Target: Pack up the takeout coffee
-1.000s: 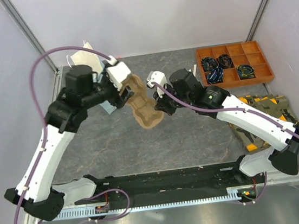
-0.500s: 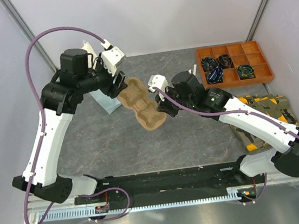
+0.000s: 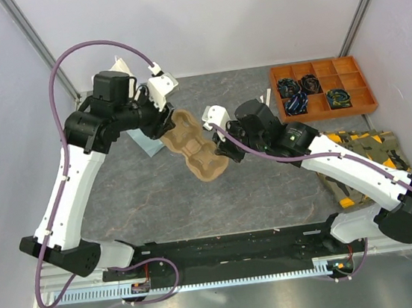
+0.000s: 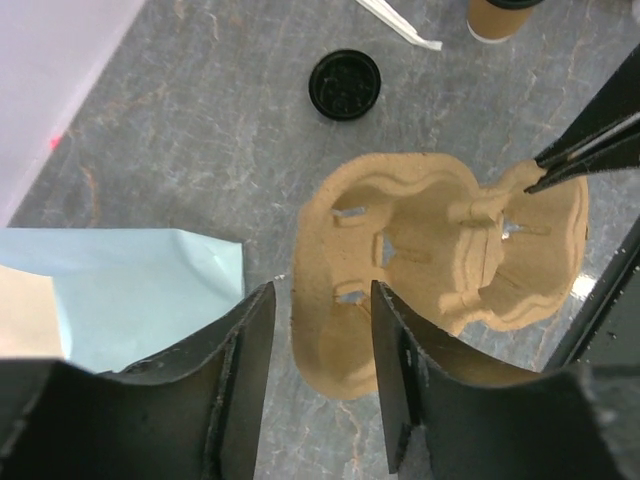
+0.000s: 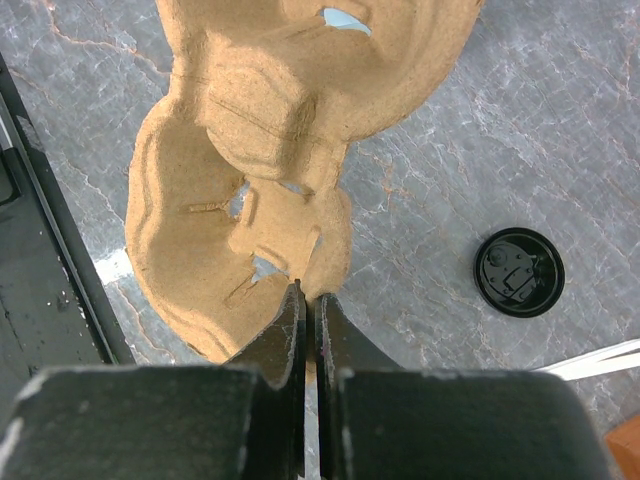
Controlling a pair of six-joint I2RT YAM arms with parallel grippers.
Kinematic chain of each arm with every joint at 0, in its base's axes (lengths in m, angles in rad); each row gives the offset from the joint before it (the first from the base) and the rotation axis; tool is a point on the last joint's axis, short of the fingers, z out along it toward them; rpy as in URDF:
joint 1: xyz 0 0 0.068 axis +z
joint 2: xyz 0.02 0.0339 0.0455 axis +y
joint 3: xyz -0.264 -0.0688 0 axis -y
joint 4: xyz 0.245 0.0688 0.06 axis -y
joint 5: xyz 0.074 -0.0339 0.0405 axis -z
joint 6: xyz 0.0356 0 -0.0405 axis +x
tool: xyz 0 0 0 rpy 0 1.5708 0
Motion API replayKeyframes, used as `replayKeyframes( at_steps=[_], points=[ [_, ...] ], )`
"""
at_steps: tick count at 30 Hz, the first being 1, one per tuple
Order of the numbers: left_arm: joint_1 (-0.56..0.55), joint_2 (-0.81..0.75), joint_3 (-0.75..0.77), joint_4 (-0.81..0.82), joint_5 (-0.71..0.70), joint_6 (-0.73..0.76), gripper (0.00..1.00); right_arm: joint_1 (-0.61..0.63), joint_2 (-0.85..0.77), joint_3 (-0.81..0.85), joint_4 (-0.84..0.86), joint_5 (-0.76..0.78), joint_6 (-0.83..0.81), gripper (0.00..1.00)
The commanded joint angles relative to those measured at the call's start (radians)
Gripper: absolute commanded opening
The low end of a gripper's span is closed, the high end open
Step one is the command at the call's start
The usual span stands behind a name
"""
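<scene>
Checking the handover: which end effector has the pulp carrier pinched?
The right end effector: shut on the pulp carrier at its rim. The left end effector is open at the other end.

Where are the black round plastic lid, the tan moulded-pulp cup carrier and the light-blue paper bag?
black round plastic lid [image 4: 345, 84], left wrist view, its centre.
tan moulded-pulp cup carrier [image 5: 255, 120], right wrist view, raised middle block.
light-blue paper bag [image 4: 130, 290], left wrist view, flat face.

Your left arm [image 3: 67, 190] stands up from the near left and bends right at the far side, and the left gripper [image 4: 320, 300] has its jaws parted. Your right arm [image 3: 346, 163] stretches left toward the middle, with the right gripper [image 5: 308, 300] pinched tight on the rim of the carrier [image 5: 240, 150].
</scene>
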Motion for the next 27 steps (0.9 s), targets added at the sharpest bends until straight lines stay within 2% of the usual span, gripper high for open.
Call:
replayKeyframes(
  at_steps=[1, 11, 20, 25, 26, 27],
  points=[
    [0.0, -0.035, -0.024, -0.004, 0.036, -0.005, 0.49, 0.004, -0.028, 0.029, 0.035, -0.002, -0.012, 0.0],
    [0.022, -0.06, -0.064, 0.028, 0.033, -0.033, 0.4, 0.005, -0.04, 0.025, 0.033, -0.011, -0.012, 0.0],
    [0.054, -0.06, -0.08, 0.043, 0.041, -0.056, 0.45, 0.003, -0.049, 0.02, 0.041, -0.017, -0.003, 0.0],
    [0.054, -0.063, -0.074, 0.057, 0.047, -0.062, 0.38, 0.005, -0.043, 0.025, 0.045, -0.036, -0.003, 0.0],
    [0.054, -0.063, -0.071, 0.059, 0.045, -0.07, 0.4, 0.005, -0.042, 0.026, 0.045, -0.043, -0.005, 0.0],
    [0.054, -0.06, -0.065, 0.059, 0.045, -0.076, 0.47, 0.005, -0.035, 0.031, 0.045, -0.045, -0.005, 0.0]
  ],
)
